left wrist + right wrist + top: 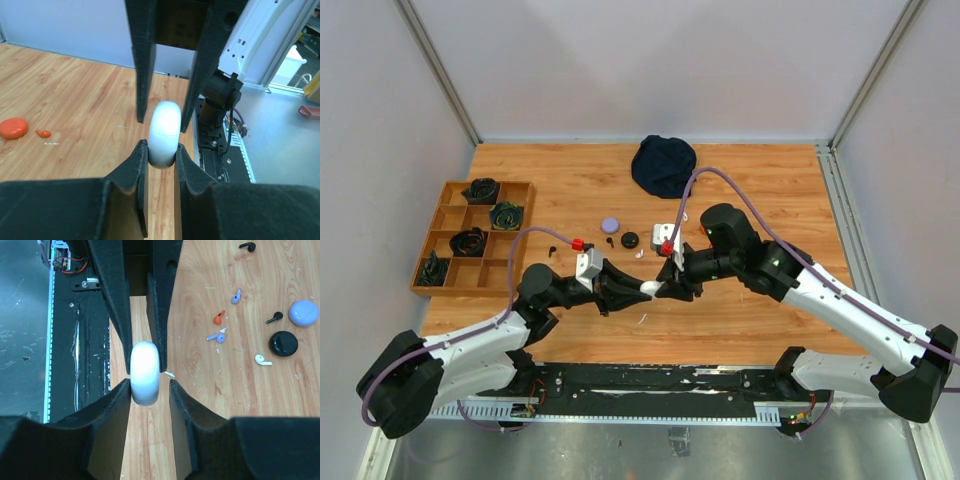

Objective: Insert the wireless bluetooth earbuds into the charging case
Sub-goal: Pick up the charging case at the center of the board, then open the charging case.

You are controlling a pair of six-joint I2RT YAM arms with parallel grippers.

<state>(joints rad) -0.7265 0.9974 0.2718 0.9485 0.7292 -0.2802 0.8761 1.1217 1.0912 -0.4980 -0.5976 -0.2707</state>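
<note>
- Left gripper (161, 152) clamps the white case (164, 125) tight.
- Right gripper (148, 387) straddles it loosely, one finger clear.
- Earbuds (219, 338) lie loose on the far side of both.

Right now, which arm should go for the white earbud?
Right. The left jaws are clamped on the white case, so that arm is busy. The right jaws stand off the case on one side, and the white earbud lies bare in the right wrist view.
</note>
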